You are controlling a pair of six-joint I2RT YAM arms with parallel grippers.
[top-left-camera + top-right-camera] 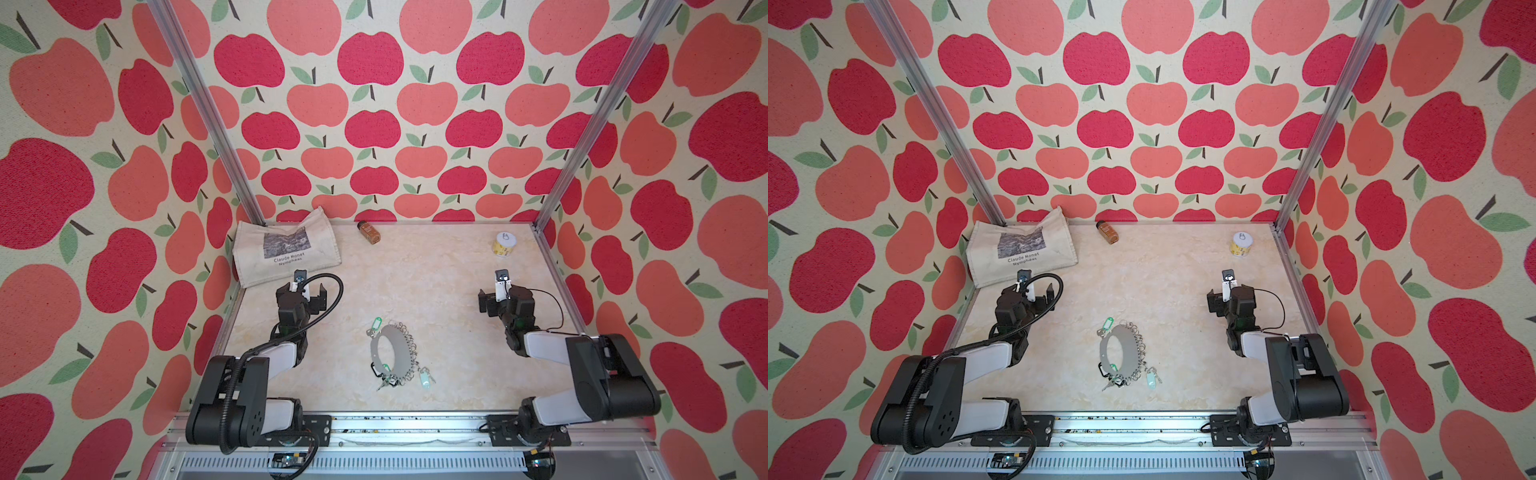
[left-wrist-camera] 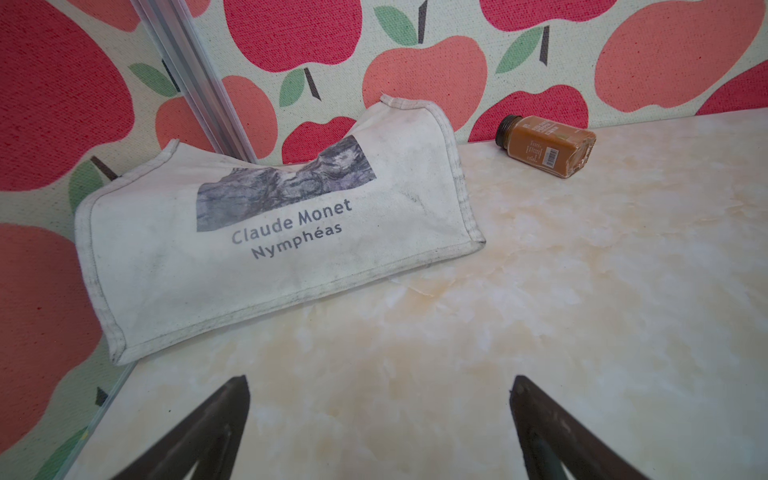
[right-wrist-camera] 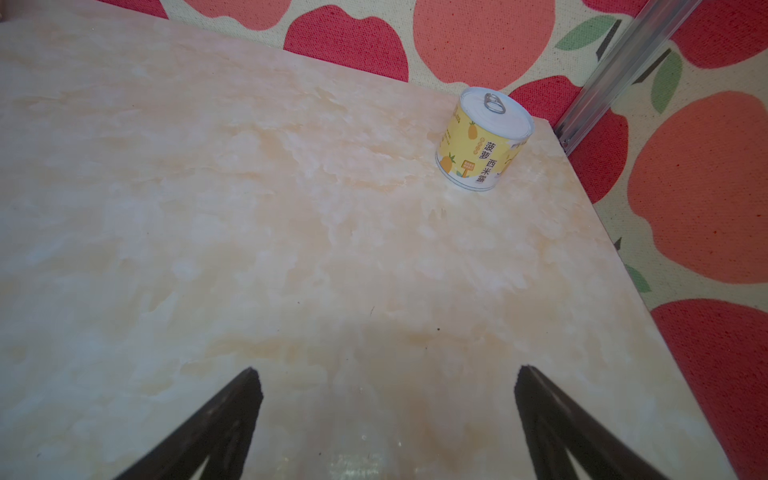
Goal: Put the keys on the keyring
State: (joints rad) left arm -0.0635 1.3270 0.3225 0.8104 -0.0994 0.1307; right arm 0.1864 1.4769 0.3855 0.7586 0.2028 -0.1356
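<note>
Top views, both: keyring [image 1: 402,354] flat on the counter [image 1: 436,291], about midway between the side edges and nearer the front edge than the back. Keys [image 1: 424,380], pale mint tag showing, just beside the ring-lined end closest to the front edge, touching or nearly touching the split rings. Impossible to tell whether already threaded.

Left jaws spread wide and empty, parked toward the left edge, facing the tote bag [image 2: 270,232] and the spice jar [image 2: 544,145]. Right jaws likewise spread and empty, toward the right edge, facing the can [image 3: 484,141]. Both well apart from the keyring.

Likely hazards:
- thin key flat on a smooth surface, hence slipping out of a pinch;
- neighbouring rings and green-tagged keys [image 1: 376,325] snagged and lifted along;
- unbraced plate sliding or pivoting under a one-sided push;
- split ring refusing to part without a steady counter-hold.
</note>
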